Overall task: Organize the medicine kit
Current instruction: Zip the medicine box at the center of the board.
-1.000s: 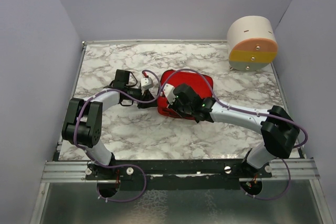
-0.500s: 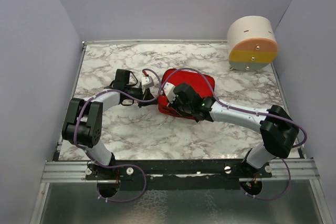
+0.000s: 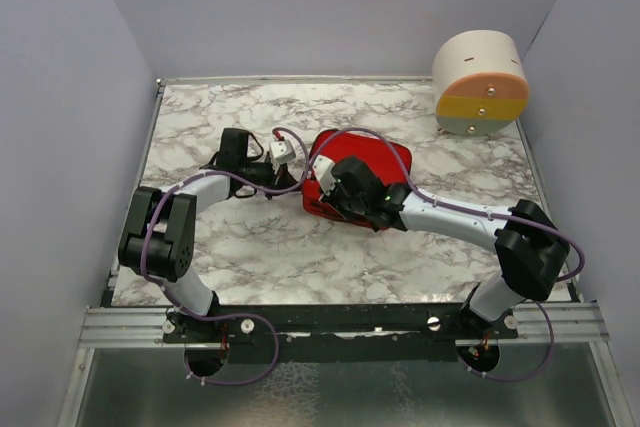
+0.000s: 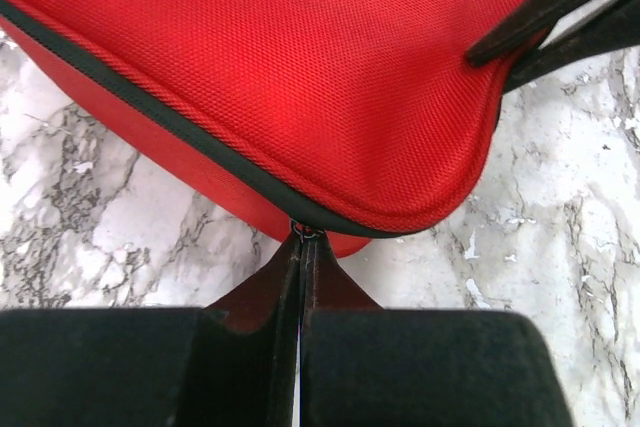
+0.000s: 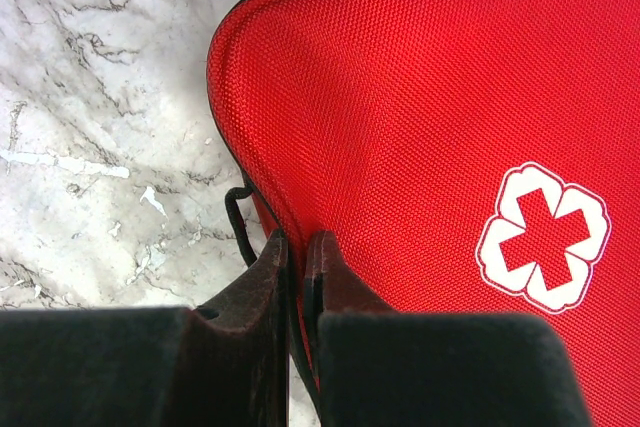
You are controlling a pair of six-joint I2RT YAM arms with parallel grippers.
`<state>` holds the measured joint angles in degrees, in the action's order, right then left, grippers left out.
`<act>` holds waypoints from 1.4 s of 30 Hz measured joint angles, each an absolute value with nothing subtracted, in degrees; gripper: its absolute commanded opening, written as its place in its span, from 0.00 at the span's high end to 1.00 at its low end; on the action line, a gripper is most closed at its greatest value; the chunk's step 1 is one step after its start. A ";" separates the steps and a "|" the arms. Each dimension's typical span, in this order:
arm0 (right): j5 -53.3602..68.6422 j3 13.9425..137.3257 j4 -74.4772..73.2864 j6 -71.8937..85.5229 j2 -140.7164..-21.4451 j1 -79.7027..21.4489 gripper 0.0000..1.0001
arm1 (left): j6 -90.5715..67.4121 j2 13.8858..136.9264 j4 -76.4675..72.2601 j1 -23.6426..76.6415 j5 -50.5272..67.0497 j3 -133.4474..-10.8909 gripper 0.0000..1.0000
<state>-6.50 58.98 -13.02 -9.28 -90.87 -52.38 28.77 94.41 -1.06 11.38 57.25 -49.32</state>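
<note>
The left gripper (image 4: 303, 245), jaws pressed together, apparently pinched the zip tab (image 4: 305, 232) at one corner of the medicine kit (image 3: 378, 160). The right gripper (image 5: 298, 252) had its jaws clamped on the case's edge near the same corner, likely to steady it against the pull. The red kit lay flat at the centre of the marbled worktop (image 3: 250, 247), lid shut, contents hidden. A round drawer container (image 3: 480, 77) stood at upper right, drawers closed.

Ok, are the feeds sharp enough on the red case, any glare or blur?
Left wrist: medicine kit weave sharp, near fingers dark, featureless. Right wrist: white cross crisp, no glare. Top external: even light, soft shadows; arms hide much of the kit.
</note>
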 measured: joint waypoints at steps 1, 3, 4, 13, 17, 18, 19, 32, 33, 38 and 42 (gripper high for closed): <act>-6.46 58.98 -13.02 -9.30 -90.87 -52.38 0.99 | 28.58 94.43 -1.13 11.38 56.80 -49.54 1.00; -6.37 58.98 -13.02 -9.37 -90.87 -52.38 0.99 | 28.29 94.65 -1.17 11.38 55.66 -50.46 1.00; -6.31 58.98 -13.02 -9.47 -90.87 -52.38 0.99 | 28.14 94.87 -1.17 11.38 55.09 -51.05 1.00; -5.48 59.00 -12.14 -10.92 -90.87 -52.01 0.99 | 26.87 100.05 -0.82 11.40 53.08 -57.98 1.00; -5.26 59.09 -12.25 -11.51 -90.87 -52.01 0.99 | 26.13 104.51 -0.75 11.73 52.75 -63.31 1.00; -5.19 59.13 -12.27 -11.68 -90.87 -52.01 0.99 | 25.89 105.84 -0.75 11.86 52.56 -64.88 1.00; -5.15 59.20 -12.38 -11.81 -90.89 -52.01 0.99 | 25.71 106.83 -0.86 11.99 52.34 -66.22 1.00; -4.86 59.64 -13.72 -12.75 -91.02 -51.92 0.99 | 23.31 121.95 -2.79 14.92 48.21 -86.43 1.00; -4.91 59.66 -13.72 -12.99 -91.02 -51.75 0.99 | 23.33 122.91 -2.07 15.16 48.45 -87.94 1.00; -6.22 60.20 -15.27 -14.70 -91.02 -51.13 0.99 | 23.53 127.98 -0.56 16.53 51.11 -95.31 1.00; -7.27 61.17 -17.58 -15.73 -91.02 -51.07 0.99 | 23.46 131.31 0.14 16.99 54.74 -99.77 1.00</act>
<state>-7.27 61.17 -17.58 -15.73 -91.02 -51.07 23.46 131.31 0.14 16.99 54.74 -99.77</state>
